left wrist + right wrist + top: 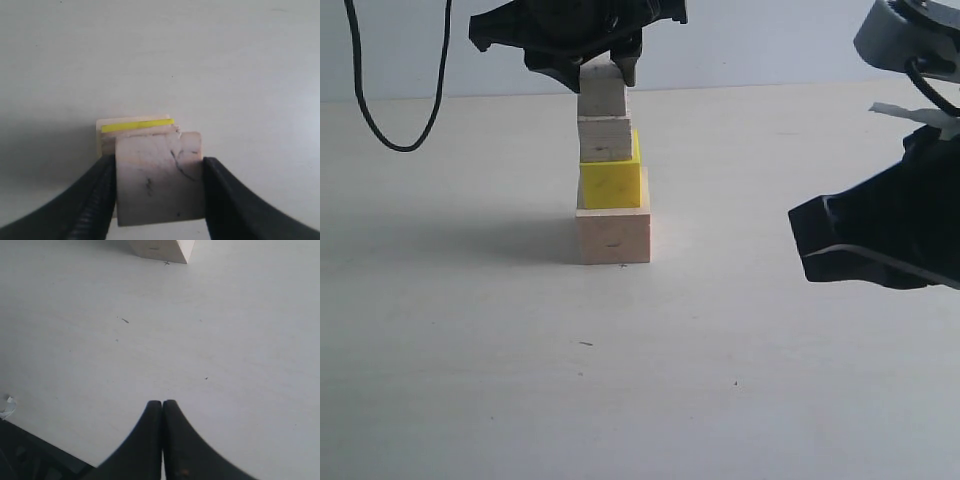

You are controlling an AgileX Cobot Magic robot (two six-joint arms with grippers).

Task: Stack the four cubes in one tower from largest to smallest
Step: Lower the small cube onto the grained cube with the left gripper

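The tower stands mid-table: the largest pale wood cube (613, 235) at the bottom, the yellow cube (611, 183) on it, then the medium bare wood cube (606, 139). The smallest wood cube (602, 93) sits on top, with my left gripper (604, 72) shut on it from above. In the left wrist view that cube (159, 177) fills the gap between the black fingers (95, 200), and a yellow strip (137, 125) shows beyond it. My right gripper (162, 404) hovers shut and empty over bare table, off to the right of the tower; the big cube's corner (162, 249) shows at that view's edge.
A black cable (380, 100) hangs at the back left. The right arm's black body (880, 235) fills the right side. A pale wall runs behind the white table (470, 380).
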